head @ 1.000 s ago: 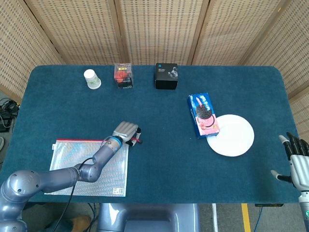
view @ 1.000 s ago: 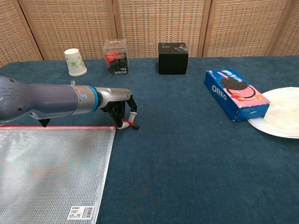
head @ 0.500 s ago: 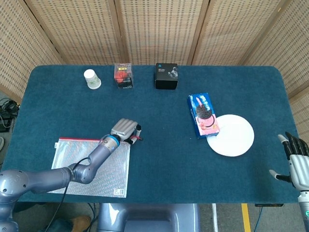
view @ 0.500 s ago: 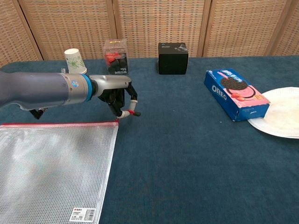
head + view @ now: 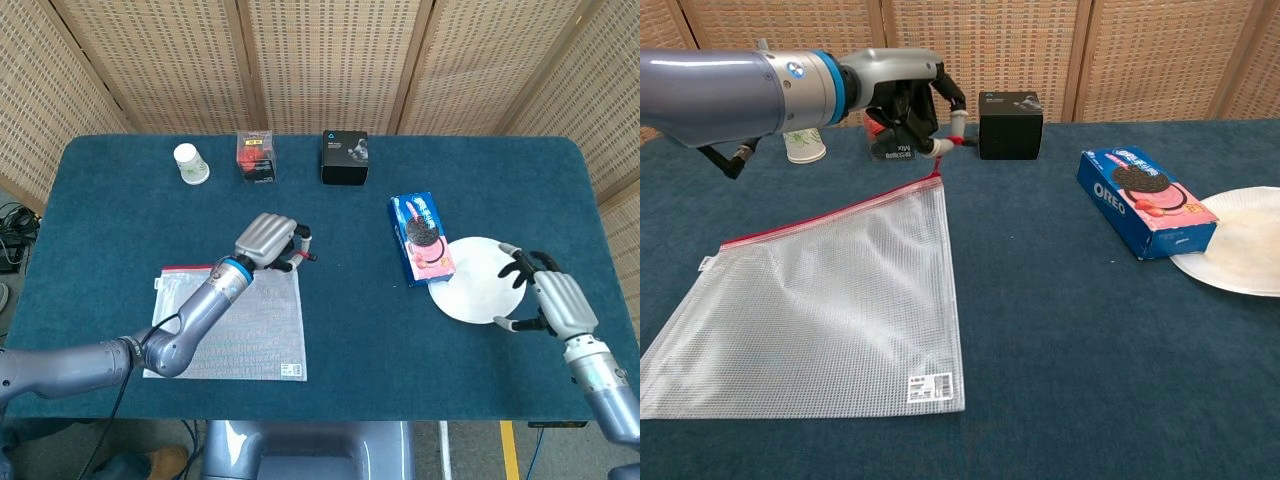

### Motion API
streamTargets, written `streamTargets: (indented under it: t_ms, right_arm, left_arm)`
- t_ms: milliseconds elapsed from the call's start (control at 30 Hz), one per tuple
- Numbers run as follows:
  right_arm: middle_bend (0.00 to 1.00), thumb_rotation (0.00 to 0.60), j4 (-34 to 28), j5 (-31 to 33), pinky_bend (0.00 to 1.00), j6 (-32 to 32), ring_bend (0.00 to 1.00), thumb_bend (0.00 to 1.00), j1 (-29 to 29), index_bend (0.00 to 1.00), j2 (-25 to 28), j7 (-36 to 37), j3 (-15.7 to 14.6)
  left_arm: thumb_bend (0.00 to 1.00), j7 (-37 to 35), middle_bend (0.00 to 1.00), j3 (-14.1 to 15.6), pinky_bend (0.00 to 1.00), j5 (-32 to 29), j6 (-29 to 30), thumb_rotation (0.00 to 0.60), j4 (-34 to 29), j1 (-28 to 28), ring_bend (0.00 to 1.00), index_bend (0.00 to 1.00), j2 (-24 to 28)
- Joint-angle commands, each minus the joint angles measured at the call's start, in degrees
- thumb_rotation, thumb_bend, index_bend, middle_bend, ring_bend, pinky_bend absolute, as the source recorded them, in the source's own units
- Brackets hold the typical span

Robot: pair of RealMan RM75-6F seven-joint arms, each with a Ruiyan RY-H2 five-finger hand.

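Note:
My left hand (image 5: 268, 243) (image 5: 905, 100) pinches the red and white pull tab (image 5: 952, 141) at the corner of a clear mesh zip bag (image 5: 235, 325) (image 5: 830, 300) with a red zipper edge. That corner is lifted off the blue table and the bag hangs slanted, its lower edge resting on the cloth. My right hand (image 5: 550, 300) shows only in the head view. It hovers at the right edge of the white plate (image 5: 470, 275) (image 5: 1240, 255), fingers apart and holding nothing.
An Oreo box (image 5: 421, 237) (image 5: 1145, 200) leans on the plate's left rim. Along the far edge stand a paper cup (image 5: 190, 164) (image 5: 800, 145), a clear box with red contents (image 5: 256, 157) (image 5: 885, 140) and a black box (image 5: 345, 157) (image 5: 1010, 125).
My left hand has risen and moved right and away, pulling the bag's corner up with it. My right hand has come in from the table's right edge to the plate.

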Motion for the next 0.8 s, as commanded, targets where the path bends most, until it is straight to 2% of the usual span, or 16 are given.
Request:
streamTargets:
  t_ms: [33, 100, 167, 300, 567, 800]
  right_arm:
    - [0.58, 0.6, -3.2, 6.9, 0.51, -10.8, 0.68, 0.0, 6.8, 0.22, 1.2, 6.8, 3.3]
    - [0.63, 0.6, -3.7, 10.3, 0.59, -15.9, 0.73, 0.0, 9.7, 0.24, 1.0, 7.8, 4.2]
    - [0.73, 0.6, -4.5, 13.7, 0.7, -21.1, 0.8, 0.0, 12.3, 0.28, 0.9, 9.5, 4.9]
    - [0.84, 0.6, -4.9, 17.0, 0.85, -27.0, 0.89, 0.0, 15.3, 0.3, 1.2, 10.9, 5.7]
    - [0.85, 0.6, -4.0, 24.7, 0.86, -35.6, 0.9, 0.0, 22.6, 0.32, -2.4, 12.7, 7.4]
    - [0.85, 0.6, 0.1, 33.2, 0.86, -36.1, 0.9, 0.0, 28.7, 0.34, -7.2, 10.0, 5.8]
  left_arm:
    - [0.57, -1.8, 1.0, -1.5, 1.0, 0.3, 0.0, 0.6, 0.1, -0.6, 0.99, 0.64, -0.5]
    - [0.57, -2.5, 1.0, -2.1, 1.0, 0.4, 0.0, 0.6, 0.0, -0.9, 0.99, 0.64, -0.6]
    - [0.57, -2.8, 1.0, -2.4, 1.0, 0.5, 0.2, 0.6, -0.1, -1.1, 0.99, 0.64, -0.6]
    - [0.57, -2.9, 1.0, -2.5, 1.0, 0.7, 0.8, 0.6, 0.1, -1.1, 0.99, 0.63, -0.9]
    - [0.57, -5.9, 1.0, -4.7, 1.0, -0.6, 0.4, 0.6, 0.3, -1.7, 0.99, 0.63, -1.6]
    - [0.56, -8.5, 1.0, -6.1, 1.0, -1.2, 0.0, 0.6, 1.8, -2.2, 0.99, 0.63, -2.8]
